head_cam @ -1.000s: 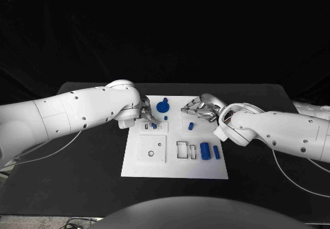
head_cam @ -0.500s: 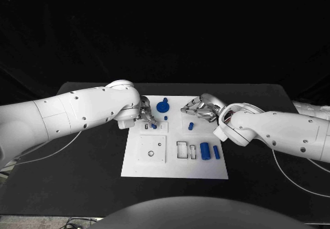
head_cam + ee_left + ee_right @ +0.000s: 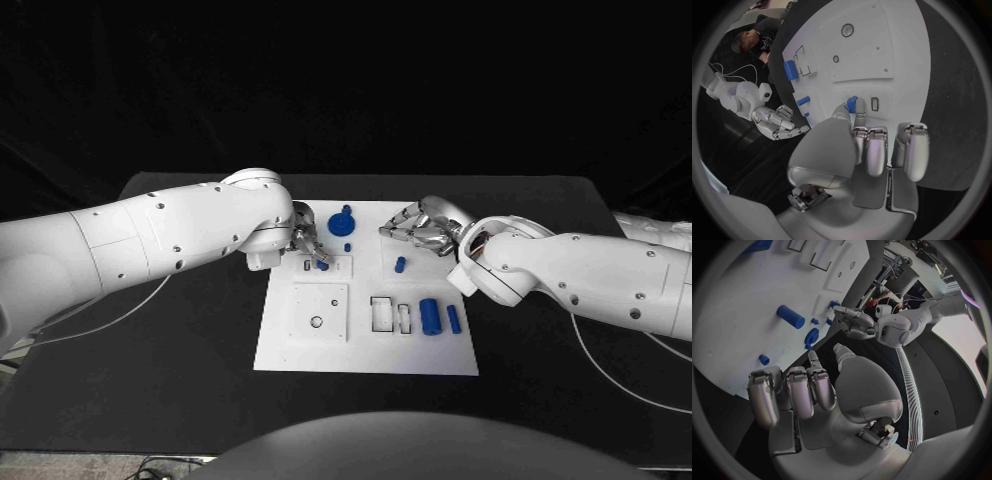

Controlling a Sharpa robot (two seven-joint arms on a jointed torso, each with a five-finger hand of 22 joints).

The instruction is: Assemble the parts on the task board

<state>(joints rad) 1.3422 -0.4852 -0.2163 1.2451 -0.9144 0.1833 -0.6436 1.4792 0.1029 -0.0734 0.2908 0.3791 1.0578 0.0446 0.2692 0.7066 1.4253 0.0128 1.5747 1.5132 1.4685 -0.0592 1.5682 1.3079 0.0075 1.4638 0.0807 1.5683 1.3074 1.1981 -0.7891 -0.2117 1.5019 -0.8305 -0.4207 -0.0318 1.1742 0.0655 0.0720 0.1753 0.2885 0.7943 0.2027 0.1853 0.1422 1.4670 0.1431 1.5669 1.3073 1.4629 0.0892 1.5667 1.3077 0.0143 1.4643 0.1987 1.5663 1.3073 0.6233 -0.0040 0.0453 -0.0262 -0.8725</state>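
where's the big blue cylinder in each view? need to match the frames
Head view: big blue cylinder lies on the task board, near-right part.
Left wrist view: on the board beside the rectangular recesses.
Right wrist view: lying on the board.
Shared landmark: the board's rectangular recesses next to it.

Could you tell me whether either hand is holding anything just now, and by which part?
The left hand pinches a small blue part by its far end at the task board; the right hand holds nothing.

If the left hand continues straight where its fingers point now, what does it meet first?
Probably the small blue part at its fingertips, standing on the white task board; whether they already touch is unclear.
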